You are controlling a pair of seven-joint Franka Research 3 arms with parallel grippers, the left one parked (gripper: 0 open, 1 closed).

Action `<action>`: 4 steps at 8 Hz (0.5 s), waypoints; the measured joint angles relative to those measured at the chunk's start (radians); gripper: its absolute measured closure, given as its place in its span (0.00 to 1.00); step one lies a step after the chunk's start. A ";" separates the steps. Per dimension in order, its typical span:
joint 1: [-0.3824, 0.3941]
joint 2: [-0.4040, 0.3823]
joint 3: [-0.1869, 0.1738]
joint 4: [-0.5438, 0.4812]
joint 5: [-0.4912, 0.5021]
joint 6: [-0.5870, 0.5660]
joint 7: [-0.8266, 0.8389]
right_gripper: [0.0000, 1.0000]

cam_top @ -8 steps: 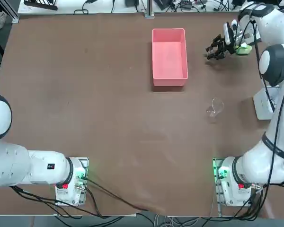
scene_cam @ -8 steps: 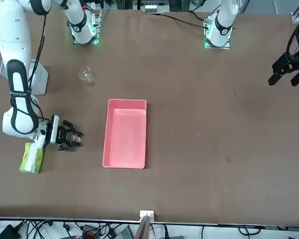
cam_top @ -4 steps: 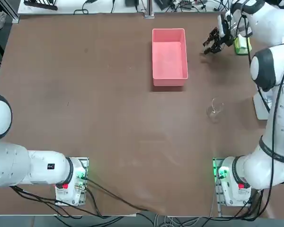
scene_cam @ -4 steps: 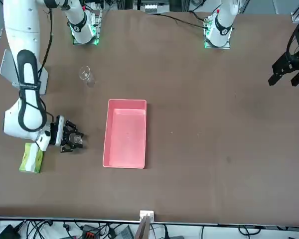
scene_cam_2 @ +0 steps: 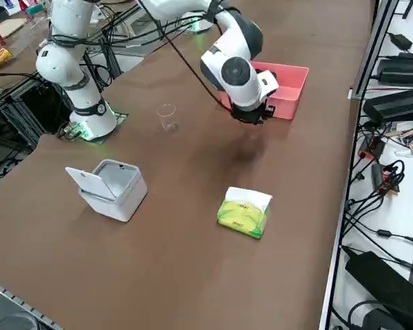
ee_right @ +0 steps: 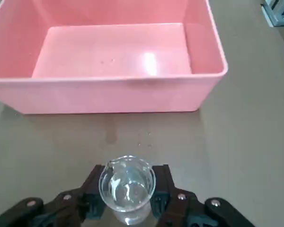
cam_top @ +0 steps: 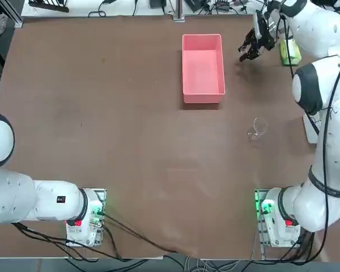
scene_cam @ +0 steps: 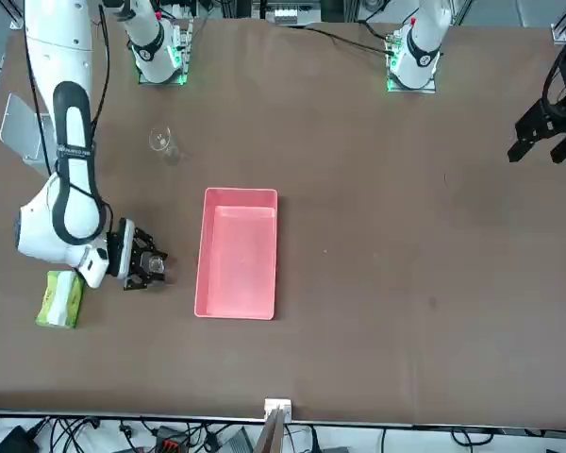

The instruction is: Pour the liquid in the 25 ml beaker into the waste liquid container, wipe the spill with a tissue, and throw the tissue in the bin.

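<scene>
Beaker in the grip, pink tray next door

So I'm standing here watching the right gripper [scene_cam: 155, 264], and its two black fingers are closed around the sides of the small glass beaker [ee_right: 128, 187], one on each side. Definitely holding it, up above the table [scene_cam_2: 193, 227]. The glass is clear, so I honestly can't tell how much liquid is in there.

The pink tray [cam_top: 204, 69] is near the fingers, over on their left from the robot's side, and the beaker is outside its rim. A few little drops [ee_right: 149, 133] sit on the table between fingers and tray.

Off to the right of the fingers there's the tissue pack [scene_cam_2: 242, 217] with a white tissue [scene_cam_2: 249, 198] poking out. Bigger beaker [scene_cam_2: 168, 118] is well back from them towards the robot's base, and the grey bin [scene_cam_2: 117, 192] is back and to the right, lid up.
</scene>
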 joint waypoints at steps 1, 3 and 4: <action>0.040 0.000 -0.030 0.010 -0.008 0.003 0.042 0.52; 0.111 0.000 -0.078 0.023 -0.042 0.009 0.122 0.52; 0.151 0.000 -0.106 0.029 -0.071 0.010 0.167 0.52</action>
